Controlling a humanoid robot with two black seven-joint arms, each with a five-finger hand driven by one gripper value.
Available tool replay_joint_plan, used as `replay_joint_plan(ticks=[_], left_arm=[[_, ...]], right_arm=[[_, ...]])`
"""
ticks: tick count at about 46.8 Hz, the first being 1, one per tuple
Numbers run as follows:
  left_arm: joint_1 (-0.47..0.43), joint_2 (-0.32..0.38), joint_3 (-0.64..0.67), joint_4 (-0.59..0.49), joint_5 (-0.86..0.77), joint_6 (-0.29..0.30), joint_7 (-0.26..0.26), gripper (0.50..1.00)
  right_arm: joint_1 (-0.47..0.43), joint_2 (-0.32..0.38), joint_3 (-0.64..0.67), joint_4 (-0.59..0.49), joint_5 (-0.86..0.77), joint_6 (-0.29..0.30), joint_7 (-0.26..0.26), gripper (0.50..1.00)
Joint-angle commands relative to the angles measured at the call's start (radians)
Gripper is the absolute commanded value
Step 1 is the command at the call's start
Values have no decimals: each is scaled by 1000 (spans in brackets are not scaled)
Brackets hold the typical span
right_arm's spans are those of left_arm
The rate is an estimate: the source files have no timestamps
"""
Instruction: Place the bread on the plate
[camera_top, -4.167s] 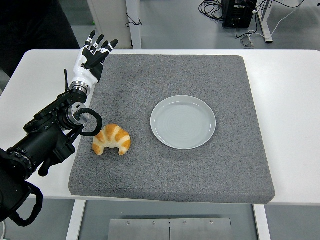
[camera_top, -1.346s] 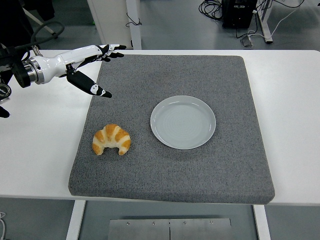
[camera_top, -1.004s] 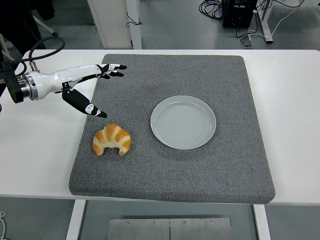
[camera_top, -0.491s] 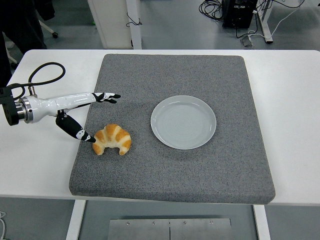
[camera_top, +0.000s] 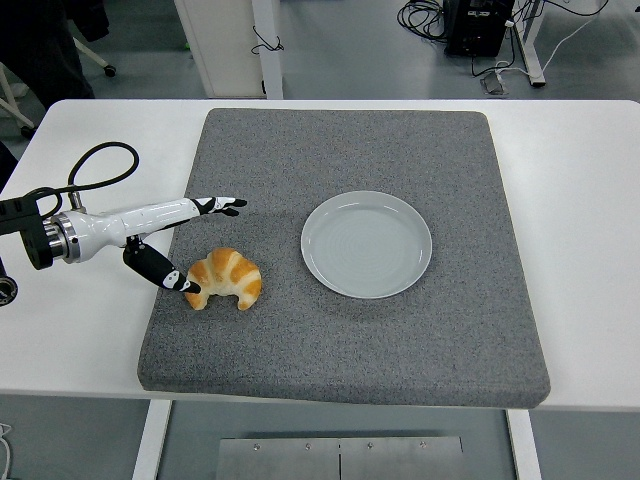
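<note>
Table white, covered by grey mat | plate set mid-mat, bare, as target | left hand spread apart, nothing gripped, thumb tip apparently touching the bread, fingers extended beyond it, seemingly to straddle it | bread lies left of plate, well apart | no legible writing seen
</note>
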Motion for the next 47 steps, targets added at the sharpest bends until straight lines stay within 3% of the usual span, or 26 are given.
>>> replay_joint_plan(ticks=[1, 9, 18, 27, 37, 47], left_arm=[[10, -7, 0, 0, 0, 29, 0, 968], [23, -24, 2, 0, 2, 49, 2, 968], [32, -47, 68, 3, 19, 158, 2, 968], [35, -58, 83, 8, 23, 176, 2, 968], [67, -79, 85, 15, 22, 277, 3, 968], [69, -86, 100, 38, 22, 285, 3, 957]], right_arm=[[0, 0, 0, 0, 0, 0, 0, 1000], [0, 0, 0, 0, 0, 0, 0, 1000], [0, 0, 0, -1, 0, 0, 0, 1000], [0, 0, 0, -1, 0, 0, 0, 1000], [0, 0, 0, 0, 0, 0, 0, 1000], [0, 0, 0, -1, 0, 0, 0, 1000]])
